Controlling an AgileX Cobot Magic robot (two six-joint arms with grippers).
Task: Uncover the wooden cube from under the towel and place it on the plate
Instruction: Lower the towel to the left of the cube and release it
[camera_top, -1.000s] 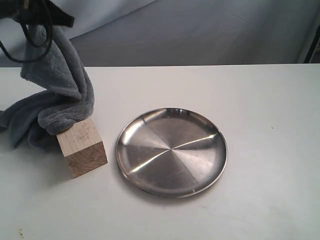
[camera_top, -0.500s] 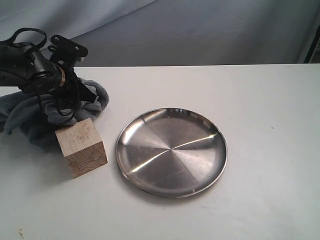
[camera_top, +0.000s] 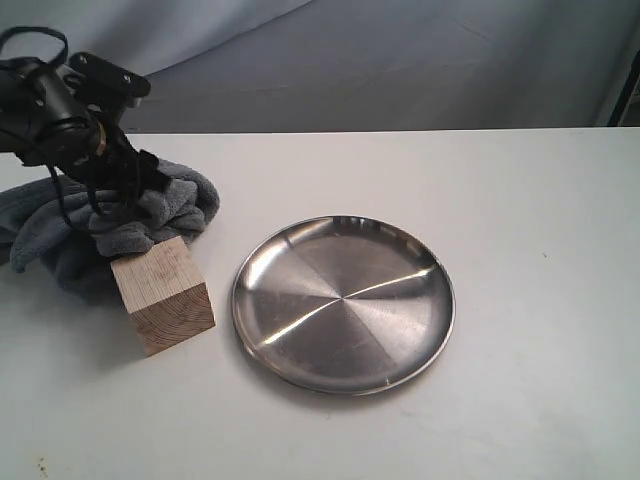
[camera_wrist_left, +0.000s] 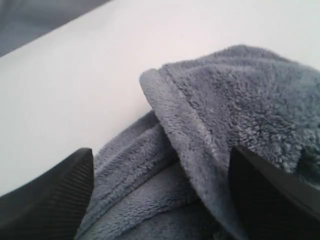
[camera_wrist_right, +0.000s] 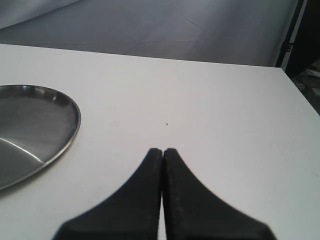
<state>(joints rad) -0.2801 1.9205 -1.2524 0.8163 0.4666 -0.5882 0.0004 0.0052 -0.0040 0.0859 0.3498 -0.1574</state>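
The wooden cube (camera_top: 165, 295) stands bare on the white table, just left of the steel plate (camera_top: 343, 303). Behind the cube and touching its far top edge, the grey-blue towel (camera_top: 60, 235) lies heaped. My left gripper (camera_top: 130, 192) hovers low over the heap's right end. In the left wrist view the towel (camera_wrist_left: 225, 110) fills the space below the left gripper (camera_wrist_left: 161, 156), whose jaws are open wide and pinch nothing. The right gripper (camera_wrist_right: 163, 151) is shut and empty above bare table, with the plate's rim (camera_wrist_right: 75, 120) off to one side. It does not show in the exterior view.
A grey cloth backdrop (camera_top: 400, 60) hangs behind the table's far edge. Bare white tabletop (camera_top: 540, 300) stretches right of the plate and in front of the cube.
A little earlier the left gripper held the towel high above the cube. It lowered the towel onto the table behind the cube, let go, and now stands open over the heap.
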